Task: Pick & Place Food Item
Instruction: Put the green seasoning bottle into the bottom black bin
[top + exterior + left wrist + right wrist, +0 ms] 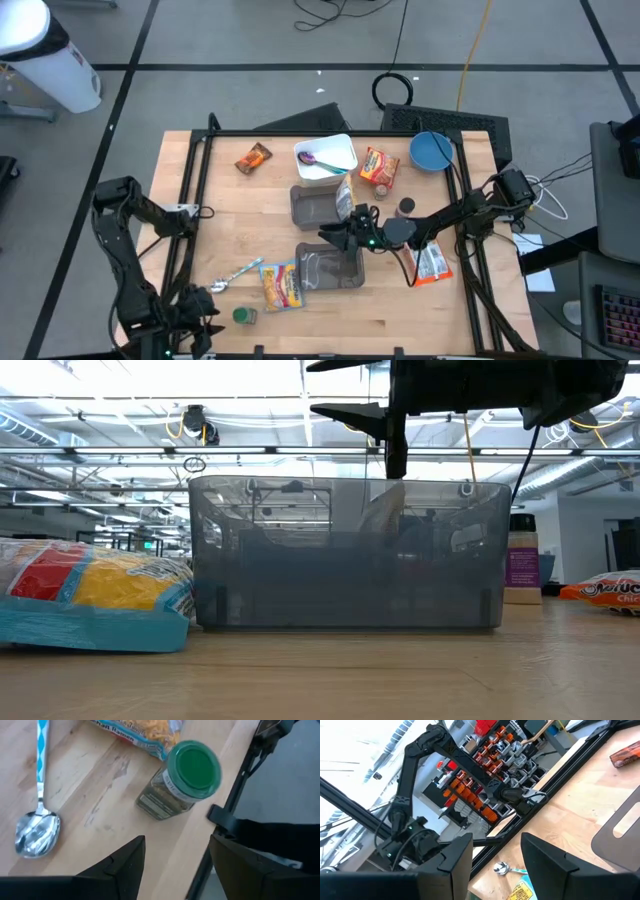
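While the left claw point(175, 865) is hanging half open, empty, the spice jar point(182, 780) is standing just ahead.
It is looking hard, light and slippery; gripping across its body seems safest.

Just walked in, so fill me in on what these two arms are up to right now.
The left gripper hangs at the near-left corner of the table, its fingers apart, just short of a green-lidded spice jar standing beside a spoon and a ramen packet. It holds nothing. The right gripper is out over the middle of the table, above a grey bin, with nothing between its spread fingers. No food has been picked up yet.
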